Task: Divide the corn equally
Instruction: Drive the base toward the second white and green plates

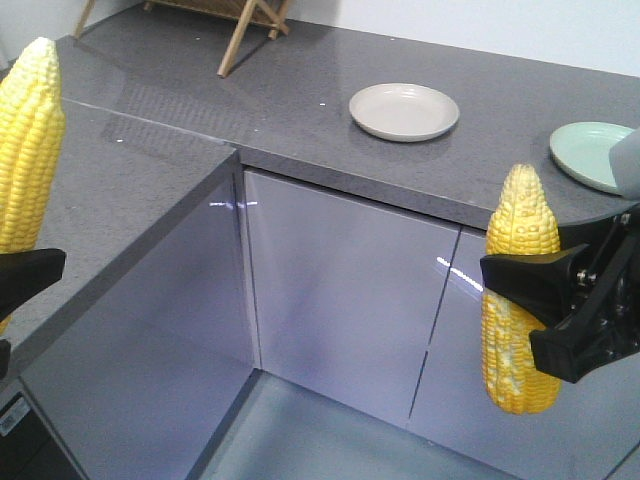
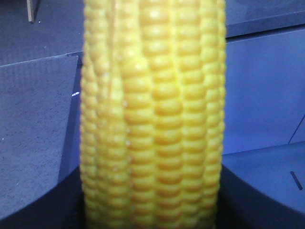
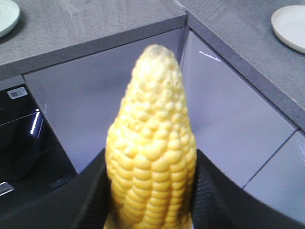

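Light is bright and even, shadows faint; small white glints streak the glossy cabinet doors (image 1: pixel 340 290). The corn (image 2: pixel 152 124) in my left wrist view is soft, too close to focus.

The left cob (image 1: pixel 28 150) is cropped at the left edge; the right cob's (image 1: pixel 520 230) middle is hidden by jaws.

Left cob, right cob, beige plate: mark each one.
left cob (image 1: pixel 30 140): exterior front-facing view, on its upper half, above the jaws.
right cob (image 1: pixel 522 225): exterior front-facing view, on its upper half, above the jaws.
beige plate (image 1: pixel 404 111): exterior front-facing view, on the bare centre of the dish.
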